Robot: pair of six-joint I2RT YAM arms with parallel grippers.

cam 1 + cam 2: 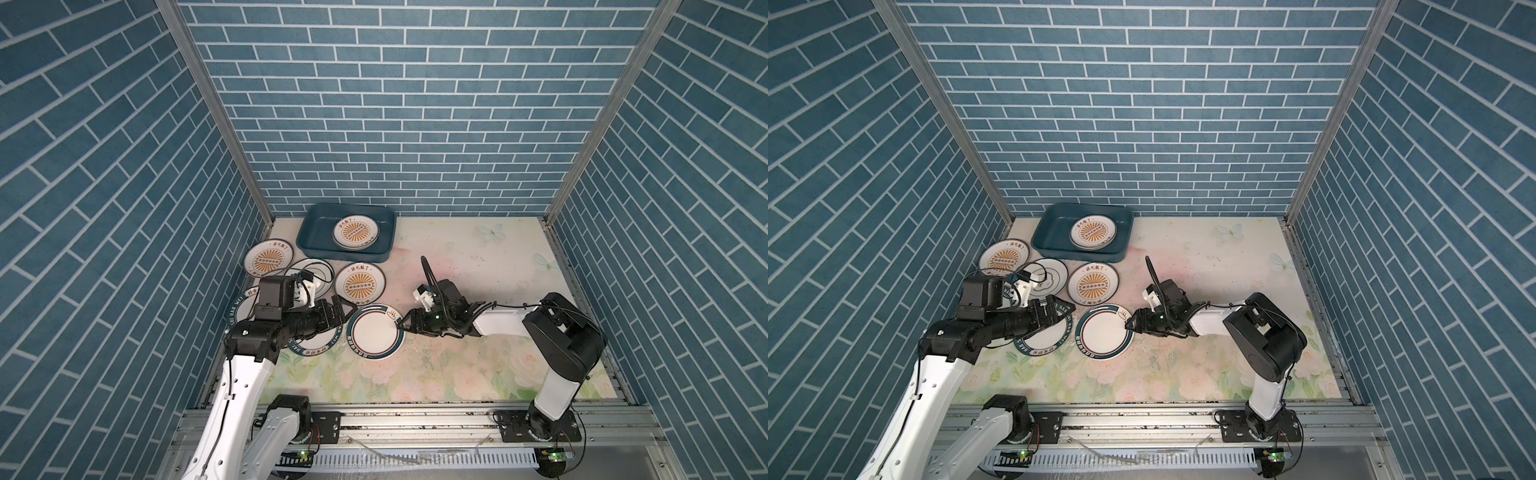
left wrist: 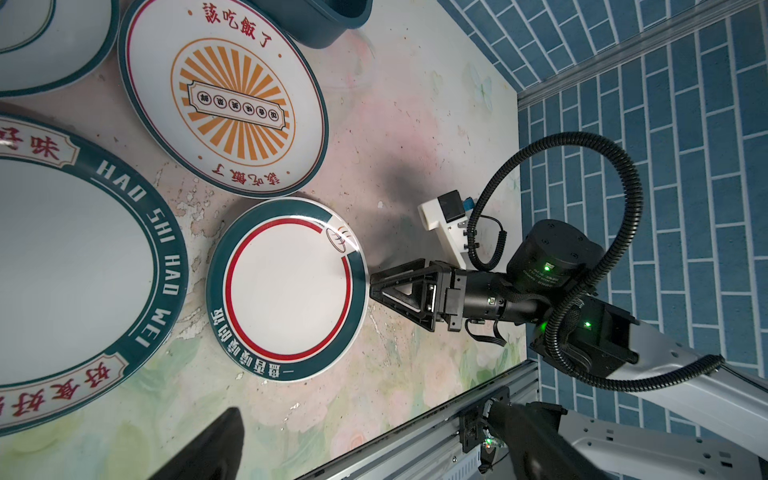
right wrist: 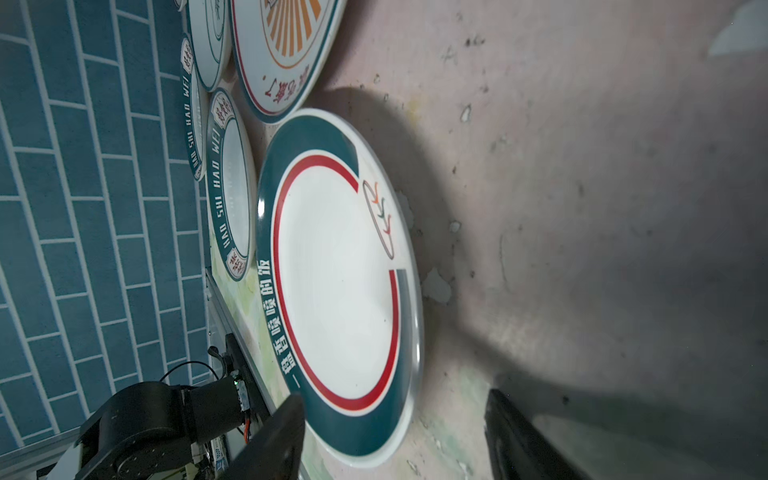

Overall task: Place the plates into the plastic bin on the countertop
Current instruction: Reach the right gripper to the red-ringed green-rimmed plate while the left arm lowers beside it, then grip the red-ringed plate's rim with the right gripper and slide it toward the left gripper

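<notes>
The green-banded plate with the red ring lies flat and face up on the tabletop, directly in front of my right hand. It is round, so it has no long axis, and its small emblem is on the rim side nearest my fingers. My right hand is partly open with the plate's rim between its two fingers, though I cannot tell if they touch. My left hand is wide open, holding nothing, over the lettered plate.
</notes>
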